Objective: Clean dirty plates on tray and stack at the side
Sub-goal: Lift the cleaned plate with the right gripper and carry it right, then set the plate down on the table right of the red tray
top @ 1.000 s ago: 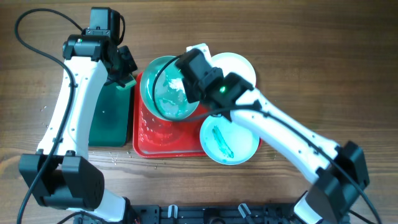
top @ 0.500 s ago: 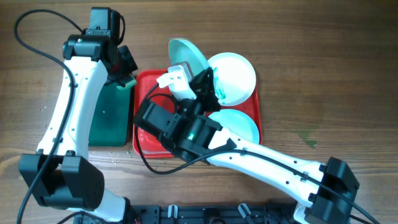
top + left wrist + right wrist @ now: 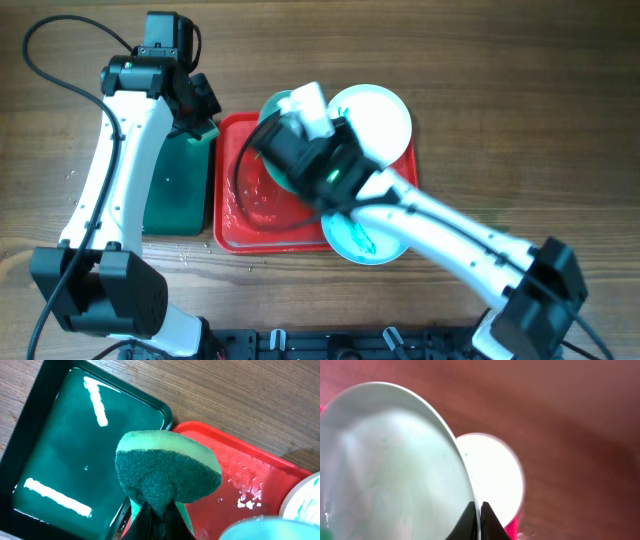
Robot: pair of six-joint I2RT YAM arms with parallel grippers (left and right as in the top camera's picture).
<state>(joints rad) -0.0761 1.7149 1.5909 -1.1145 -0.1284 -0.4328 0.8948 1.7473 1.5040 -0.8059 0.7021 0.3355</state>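
Observation:
My right gripper point(image 3: 292, 140) is shut on the rim of a plate point(image 3: 273, 106) and holds it tilted on edge above the red tray point(image 3: 238, 222). In the right wrist view the rim sits between the fingers point(image 3: 479, 510), and the held plate point(image 3: 395, 470) fills the left side. A teal-smeared white plate point(image 3: 378, 120) lies at the tray's far right and also shows in the right wrist view point(image 3: 495, 472). A teal-smeared plate point(image 3: 365, 238) lies at the tray's near right. My left gripper point(image 3: 159, 521) is shut on a green sponge point(image 3: 167, 467) over the tray's left edge.
A dark green tray point(image 3: 175, 185) holding liquid stands just left of the red tray; it fills the left of the left wrist view point(image 3: 70, 445). Wet patches lie on the red tray floor point(image 3: 240, 477). Bare wooden table surrounds both trays.
My right arm rose and turned a little over the red tray with the plate, which stayed tilted. The left arm and sponge stayed still.

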